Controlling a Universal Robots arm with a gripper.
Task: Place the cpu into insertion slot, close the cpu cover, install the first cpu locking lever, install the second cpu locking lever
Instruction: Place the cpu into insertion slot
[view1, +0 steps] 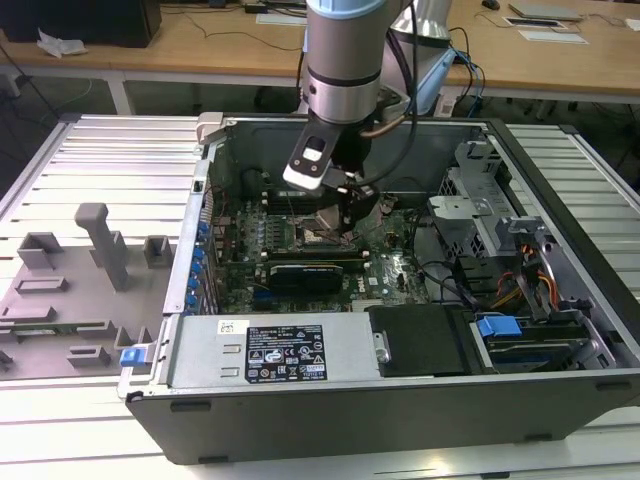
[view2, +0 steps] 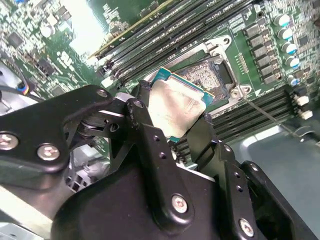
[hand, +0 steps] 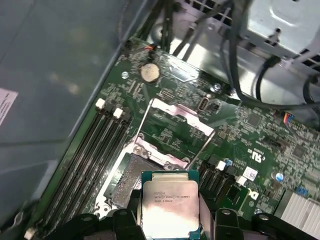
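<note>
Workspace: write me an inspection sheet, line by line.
Surface: slatted metal table, open PC case on it.
Job's things: cpu held over the motherboard near the slot, not seated; slot empty; cover swung open.
Clutter: grey fixtures on the table at the exterior view's left.
Gripper: shut on the cpu's edges.
Cables: black cables along the case wall.
Surroundings: wooden desks behind.

The arm (view1: 343, 60) points steeply down, its pincer (view2: 174, 114) clamped on the cpu (hand: 169, 205).
</note>
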